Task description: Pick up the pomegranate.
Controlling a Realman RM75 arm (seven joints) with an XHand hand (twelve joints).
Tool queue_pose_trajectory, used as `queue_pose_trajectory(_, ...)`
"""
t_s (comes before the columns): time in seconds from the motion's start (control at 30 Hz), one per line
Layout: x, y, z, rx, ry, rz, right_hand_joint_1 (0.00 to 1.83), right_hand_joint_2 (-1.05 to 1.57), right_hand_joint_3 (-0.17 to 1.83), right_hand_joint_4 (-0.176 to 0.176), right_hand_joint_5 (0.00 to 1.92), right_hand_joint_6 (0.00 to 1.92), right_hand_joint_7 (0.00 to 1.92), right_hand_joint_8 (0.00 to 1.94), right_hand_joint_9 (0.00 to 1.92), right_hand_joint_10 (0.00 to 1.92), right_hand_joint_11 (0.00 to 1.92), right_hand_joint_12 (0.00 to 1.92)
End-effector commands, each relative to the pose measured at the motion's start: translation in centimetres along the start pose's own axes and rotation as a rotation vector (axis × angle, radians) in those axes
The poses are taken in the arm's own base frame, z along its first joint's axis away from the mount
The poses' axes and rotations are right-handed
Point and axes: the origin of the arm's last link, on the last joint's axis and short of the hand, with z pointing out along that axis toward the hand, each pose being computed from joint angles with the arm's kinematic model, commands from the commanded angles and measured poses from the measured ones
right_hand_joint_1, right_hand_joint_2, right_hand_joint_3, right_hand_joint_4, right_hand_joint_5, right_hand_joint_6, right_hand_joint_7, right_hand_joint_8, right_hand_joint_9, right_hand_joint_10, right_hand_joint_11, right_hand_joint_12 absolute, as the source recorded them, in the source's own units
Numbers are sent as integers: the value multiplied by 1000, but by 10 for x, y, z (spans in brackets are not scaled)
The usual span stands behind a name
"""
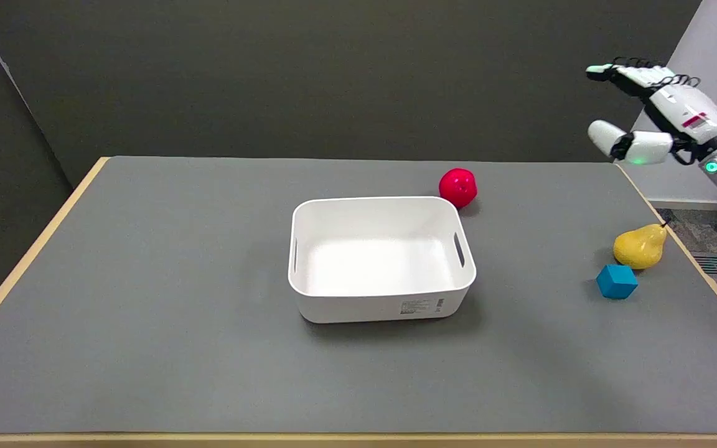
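The pomegranate point(458, 187) is a round red fruit lying on the grey table just beyond the far right corner of the white bin. My right hand point(657, 115) hangs in the air at the upper right, well above and to the right of the fruit, past the table's right edge. Its fingers are spread apart and it holds nothing.
An empty white bin point(383, 311) with handle slots stands at the table's middle. A yellow pear point(640, 246) lies near the right edge, with a blue cube point(617, 281) just in front of it. The table's wooden rim point(694, 261) runs close beside the pear.
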Motion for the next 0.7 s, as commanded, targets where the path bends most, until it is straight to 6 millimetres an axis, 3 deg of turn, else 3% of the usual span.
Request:
queue_pose_trajectory(0.03, -28, -52, 37, 47, -118, -80, 305, 622, 970, 131, 158, 415, 201, 288, 137, 500, 26, 1093)
queue_pose_trajectory(0.3, -67, -82, 75, 28, -164, -43, 316, 624, 973, 131, 153, 411, 194, 285, 135, 495, 30, 1088)
queue_pose_trajectory(0.47, -87, -111, 100, 80, -203, -60, 316, 625, 973, 130, 152, 409, 194, 284, 135, 495, 30, 1086)
queue_pose_trajectory(0.7, -103, -126, 112, 89, -242, -53, 313, 619, 971, 128, 147, 402, 189, 279, 132, 495, 27, 1085)
